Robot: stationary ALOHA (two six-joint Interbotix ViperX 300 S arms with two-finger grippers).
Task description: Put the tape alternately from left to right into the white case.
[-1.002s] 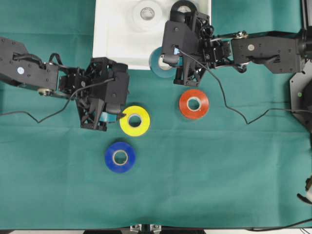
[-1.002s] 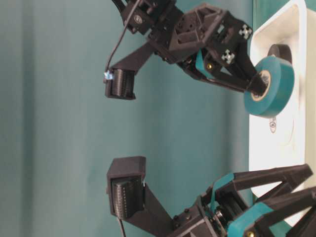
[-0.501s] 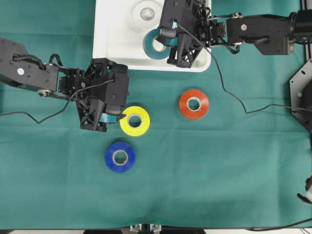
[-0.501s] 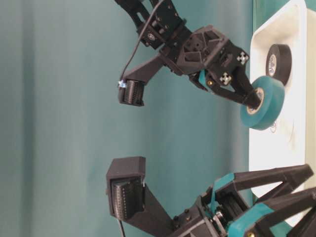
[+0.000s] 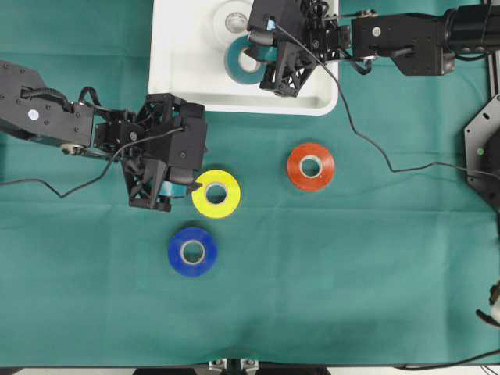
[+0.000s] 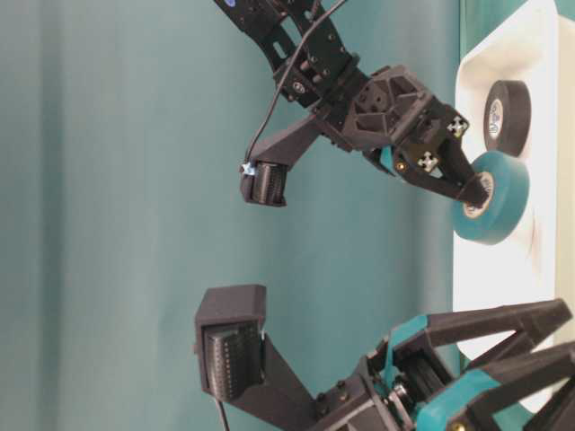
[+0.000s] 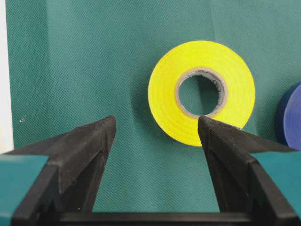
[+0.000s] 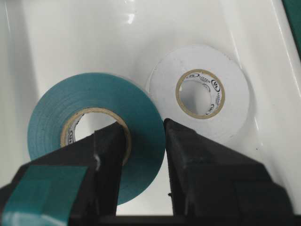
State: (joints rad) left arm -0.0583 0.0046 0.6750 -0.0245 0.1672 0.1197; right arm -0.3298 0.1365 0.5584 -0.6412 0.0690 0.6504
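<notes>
The right hand (image 8: 143,141) pinches the wall of the teal tape roll (image 8: 89,127), one finger through its core, and holds it over the white case (image 5: 176,70). A white tape roll (image 8: 200,96) lies flat in the case just beside it, and a black roll (image 6: 505,117) also sits there. The left hand (image 7: 155,136) is spread wide above the green table (image 5: 351,273), close to the yellow roll (image 5: 216,193). Orange (image 5: 311,166) and blue (image 5: 192,251) rolls lie flat on the table.
</notes>
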